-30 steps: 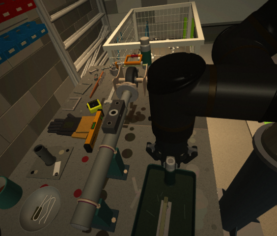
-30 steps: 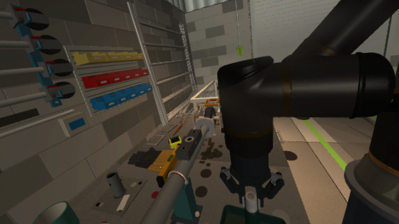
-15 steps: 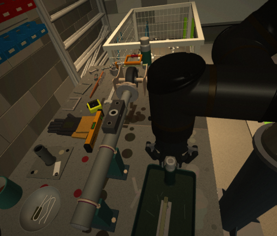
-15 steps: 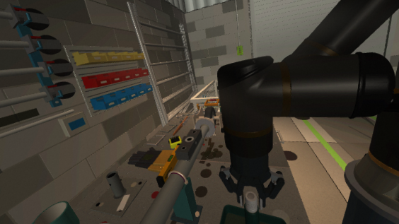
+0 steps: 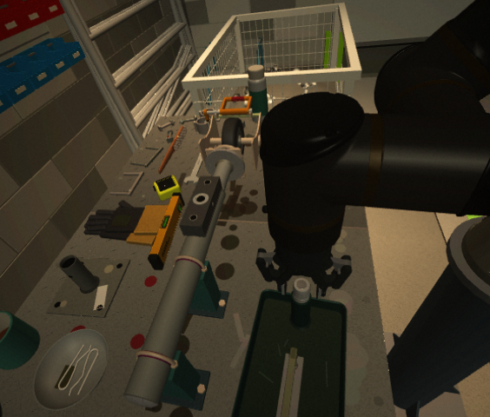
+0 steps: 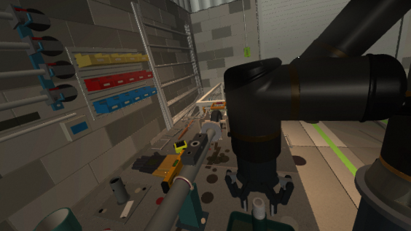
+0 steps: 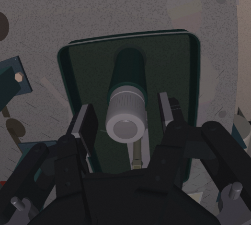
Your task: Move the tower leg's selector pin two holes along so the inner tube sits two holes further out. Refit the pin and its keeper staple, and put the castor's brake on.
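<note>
My gripper (image 5: 301, 282) (image 6: 258, 201) (image 7: 124, 115) is open and holds nothing. It hangs over the far end of the green tray (image 5: 292, 354) (image 7: 129, 88). The selector pin (image 5: 301, 300) (image 6: 258, 207) (image 7: 126, 108) stands upright in the tray between the fingers, with its grey knurled head up. The fingers stand clear of the head on either side. The tower leg (image 5: 178, 287) (image 6: 186, 178) lies on two green stands to the left. Its dark collar block (image 5: 200, 205) shows an empty pin hole. The castor (image 5: 233, 131) is at the leg's far end. Wire keeper staples (image 5: 79, 366) lie in a grey dish near the leg's near end.
A wire basket (image 5: 277, 49) stands behind the castor, with shelving along the left wall. Gloves (image 5: 110, 221), an orange level (image 5: 164, 231) and a yellow tape measure (image 5: 166, 186) lie left of the leg. A short tube (image 5: 77, 273) stands on a plate. A roll of green tape (image 5: 0, 340) is at the near left.
</note>
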You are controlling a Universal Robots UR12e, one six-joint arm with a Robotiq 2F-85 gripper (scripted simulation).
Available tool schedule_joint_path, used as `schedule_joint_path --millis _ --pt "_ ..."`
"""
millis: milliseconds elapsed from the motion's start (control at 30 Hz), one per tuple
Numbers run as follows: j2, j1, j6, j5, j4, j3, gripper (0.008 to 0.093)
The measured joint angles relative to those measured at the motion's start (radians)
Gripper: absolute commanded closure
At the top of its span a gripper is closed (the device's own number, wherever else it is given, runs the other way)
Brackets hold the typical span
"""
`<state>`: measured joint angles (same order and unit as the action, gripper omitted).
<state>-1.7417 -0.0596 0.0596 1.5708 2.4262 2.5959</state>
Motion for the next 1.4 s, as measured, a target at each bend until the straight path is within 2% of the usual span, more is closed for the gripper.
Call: schedule_joint_path --millis 233,433,1033,1400 --pt "-0.005 0.0 0.0 0.0 -0.007 -0.001 0.0434" --pt "-0.03 0.0 0.0 0.0 -0.043 -0.012 0.0434" --pt "-0.175 0.0 0.0 0.0 -0.278 -0.102 0.0434" --pt "-0.227 0.0 0.0 0.0 -0.381 -0.153 0.0434"
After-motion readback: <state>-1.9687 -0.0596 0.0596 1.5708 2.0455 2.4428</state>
